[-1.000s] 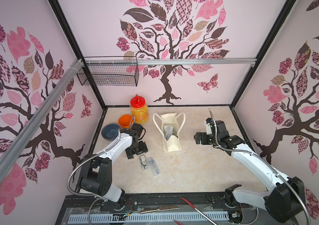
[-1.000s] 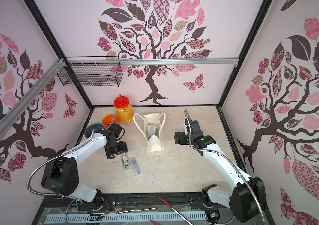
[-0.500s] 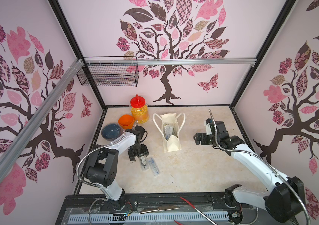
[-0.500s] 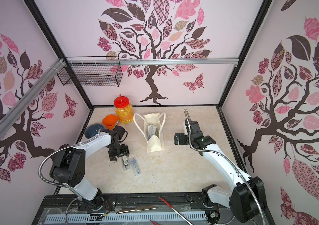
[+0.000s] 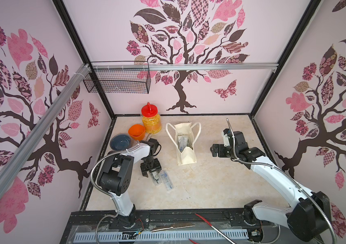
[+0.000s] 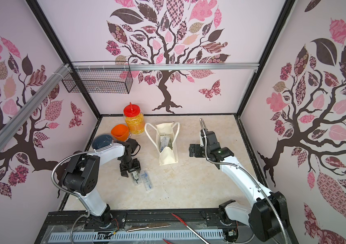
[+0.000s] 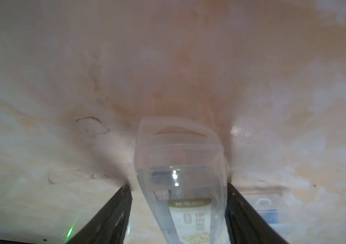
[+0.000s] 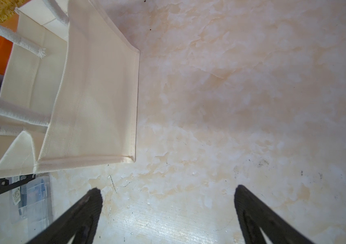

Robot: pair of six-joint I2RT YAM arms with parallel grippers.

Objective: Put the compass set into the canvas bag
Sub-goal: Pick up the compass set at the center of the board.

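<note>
The compass set [image 5: 156, 178] is a clear flat plastic case lying on the table left of the canvas bag [image 5: 186, 156]. My left gripper [image 5: 152, 172] is down over the case's far end, jaws open and straddling it. In the left wrist view the compass set [image 7: 180, 169] lies between the fingers [image 7: 117, 211]; one finger is at its edge and a narrow gap shows at the other. The cream bag [image 6: 168, 156] stands upright and open, with similar packets inside. My right gripper [image 5: 213, 150] hovers open and empty to the right of the bag [image 8: 96, 95].
A second clear case [image 5: 166, 180] lies right beside the compass set. A red-lidded jar [image 5: 151, 119], an orange cup [image 5: 136, 132] and a dark blue bowl [image 5: 121, 142] stand at the back left. A wire basket [image 5: 117, 81] hangs on the back wall.
My left gripper has moved toward the front and down over the compass set, and its jaws have narrowed around the case. The right arm has stayed still.
</note>
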